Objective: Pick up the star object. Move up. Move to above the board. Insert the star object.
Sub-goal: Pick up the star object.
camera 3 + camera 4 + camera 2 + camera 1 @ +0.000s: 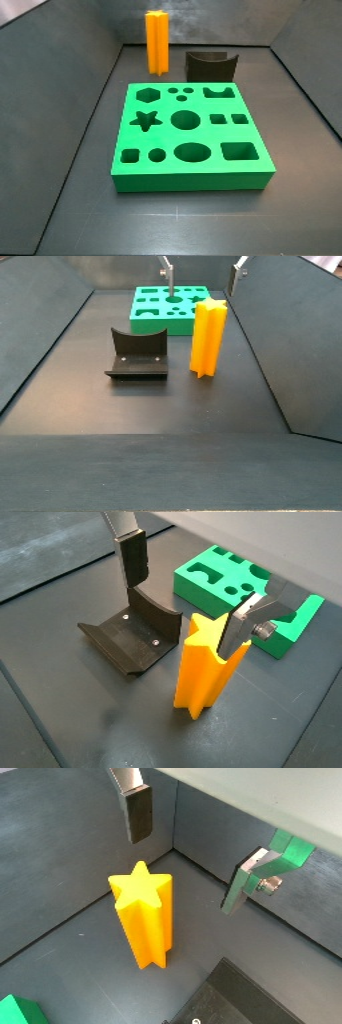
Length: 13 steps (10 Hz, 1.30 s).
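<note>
The star object (209, 341) is a tall bright-orange prism standing upright on the dark floor, also in a side view (158, 42) and in both wrist views (143, 918) (205, 672). My gripper (203, 270) hangs open above it, with nothing between its fingers (138, 813). In a wrist view the gripper (186, 594) has one finger (241, 627) overlapping the star's top edge. They do not touch. The board (187, 135) is a thick green slab with shaped holes, lying flat past the star (171, 308) (241, 587).
The dark fixture (136, 354) with a curved back wall stands on the floor beside the star object, close to the board (210, 66) (134, 637). Grey walls (287, 326) slope up round the floor on the sides.
</note>
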{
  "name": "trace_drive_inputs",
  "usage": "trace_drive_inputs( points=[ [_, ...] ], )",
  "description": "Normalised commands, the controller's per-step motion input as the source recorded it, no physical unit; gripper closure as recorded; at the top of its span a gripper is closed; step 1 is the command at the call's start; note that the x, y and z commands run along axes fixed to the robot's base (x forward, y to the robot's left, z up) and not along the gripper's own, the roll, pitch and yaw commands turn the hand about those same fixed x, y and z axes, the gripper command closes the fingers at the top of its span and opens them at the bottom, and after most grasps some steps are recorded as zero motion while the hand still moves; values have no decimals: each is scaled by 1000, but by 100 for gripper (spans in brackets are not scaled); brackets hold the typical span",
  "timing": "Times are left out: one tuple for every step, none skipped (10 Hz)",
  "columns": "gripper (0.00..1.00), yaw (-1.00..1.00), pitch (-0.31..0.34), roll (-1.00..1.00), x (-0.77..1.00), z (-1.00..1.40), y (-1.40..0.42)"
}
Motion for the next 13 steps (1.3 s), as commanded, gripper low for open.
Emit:
trace_drive_inputs(
  points=[
    [0, 0, 0, -46, 6, -17, 0],
    [0, 411, 0, -10, -69, -94, -134],
    [0, 1000, -19, 3, 0, -9, -74],
    [0, 1000, -27, 0, 0, 0, -17],
    [0, 1000, -33, 0, 0, 0, -20],
    [0, 1000, -27, 0, 0, 0, -29],
    [0, 1000, -21, 0, 0, 0, -86],
    [0, 949, -17, 0, -34, 0, -169],
    [0, 806, 0, -24, -120, -37, -297],
    [0, 603, 0, -37, -117, -103, -474],
    [0, -163, -93, 0, -91, -166, -291],
    [0, -906, -3, 0, 0, -60, -146],
    [0, -1000, -3, 0, 0, -91, -11]
  ],
)
